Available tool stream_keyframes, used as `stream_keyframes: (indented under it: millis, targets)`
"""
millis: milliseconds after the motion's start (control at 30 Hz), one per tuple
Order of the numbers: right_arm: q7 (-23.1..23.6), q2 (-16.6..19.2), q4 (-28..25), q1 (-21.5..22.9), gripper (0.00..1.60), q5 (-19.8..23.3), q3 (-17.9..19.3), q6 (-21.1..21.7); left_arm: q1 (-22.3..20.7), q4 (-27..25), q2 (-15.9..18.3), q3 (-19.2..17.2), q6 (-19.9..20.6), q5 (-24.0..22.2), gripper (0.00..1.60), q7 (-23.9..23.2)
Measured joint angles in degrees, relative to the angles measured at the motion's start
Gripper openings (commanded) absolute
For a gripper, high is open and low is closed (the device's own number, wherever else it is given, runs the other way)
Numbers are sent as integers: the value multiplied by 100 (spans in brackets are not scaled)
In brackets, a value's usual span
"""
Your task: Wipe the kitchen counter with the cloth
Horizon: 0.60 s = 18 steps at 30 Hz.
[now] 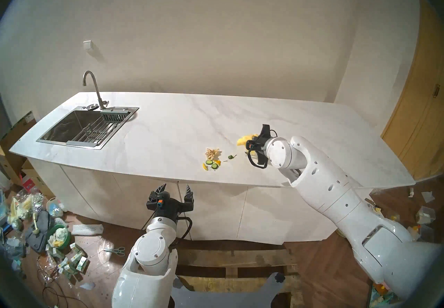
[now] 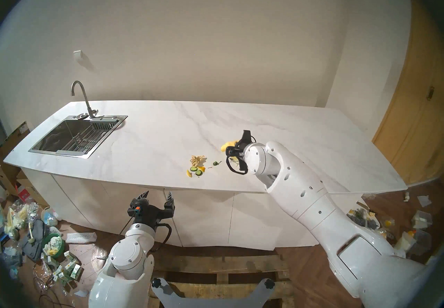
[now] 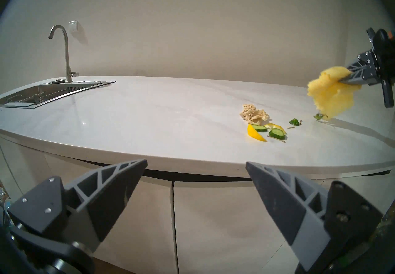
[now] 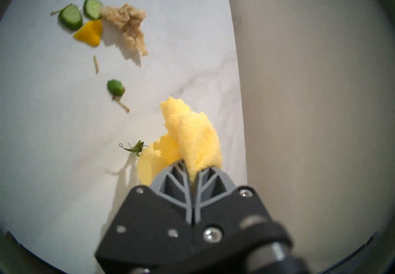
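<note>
From my head cameras, my right gripper [image 1: 249,142] pinches the cloth [image 1: 243,141] low over the counter [image 1: 168,132], just right of the scraps [image 1: 212,159], placed to sweep them, I judge. My left gripper [image 1: 176,191] waits below the counter edge, out of the way.

Left wrist: its fingers [image 3: 119,190] are spread, empty; the cloth hangs with its lowest fold about at the counter.

Right wrist: fingers clenched on the cloth [image 4: 192,138], a stem [image 4: 134,148] beside it.

One yellow cloth [image 4: 192,138], two cucumber slices [image 4: 70,17], two yellow fruit wedges [image 4: 88,34], one beige shred heap [image 4: 128,23], one sink [image 1: 79,129], one faucet [image 1: 95,88]
</note>
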Motion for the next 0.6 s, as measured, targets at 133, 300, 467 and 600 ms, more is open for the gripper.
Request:
stream_keyframes:
  millis: [133,300,467,600]
  targets:
    - [151,90,-108,-267,0,58,40,231,1,-4,0,0,0,-2,160,-1]
    - [257,118,-219,-516,0,175,51,321,2,-6,1,0,0,-2,160,-1]
    - [273,33,-237,-667,0,219,-88,344,2,-7,1,0,0,-2,160,-1]
    - [208,-140,-186,-660,0,211,-240,343,2,-7,1,0,0,-2,160,-1]
